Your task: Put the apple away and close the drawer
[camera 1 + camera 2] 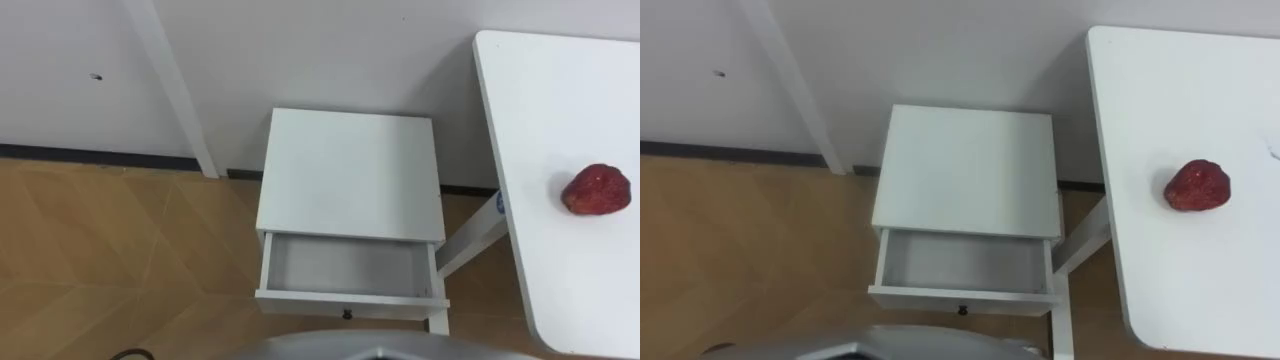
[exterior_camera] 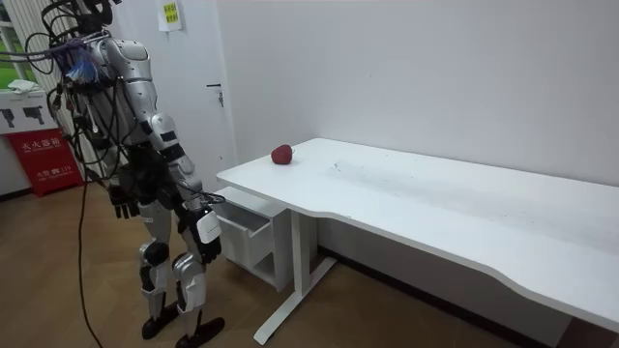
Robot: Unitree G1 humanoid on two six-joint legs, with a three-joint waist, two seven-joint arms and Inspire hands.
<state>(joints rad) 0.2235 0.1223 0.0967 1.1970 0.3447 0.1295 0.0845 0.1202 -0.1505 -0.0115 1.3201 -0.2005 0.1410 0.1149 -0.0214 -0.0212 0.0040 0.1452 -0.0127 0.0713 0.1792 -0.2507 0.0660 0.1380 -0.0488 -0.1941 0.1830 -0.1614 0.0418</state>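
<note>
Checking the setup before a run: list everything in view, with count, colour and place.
apple: 1, red, on the table near its end
table: 1, white, at the robot's right
cabinet: 1, white, against the wall, left of the table
drawer: 1, white, in the cabinet, pulled open
knob: 1, dark, on the drawer's front
left hand: 1, dark, hanging at the robot's side
right hand: 1, hanging near the cabinet

Robot standing upright, both arms hanging down. Left hand [image 2: 123, 204] low by the hip, fingers loose; right hand [image 2: 207, 235] beside the thigh.
</note>
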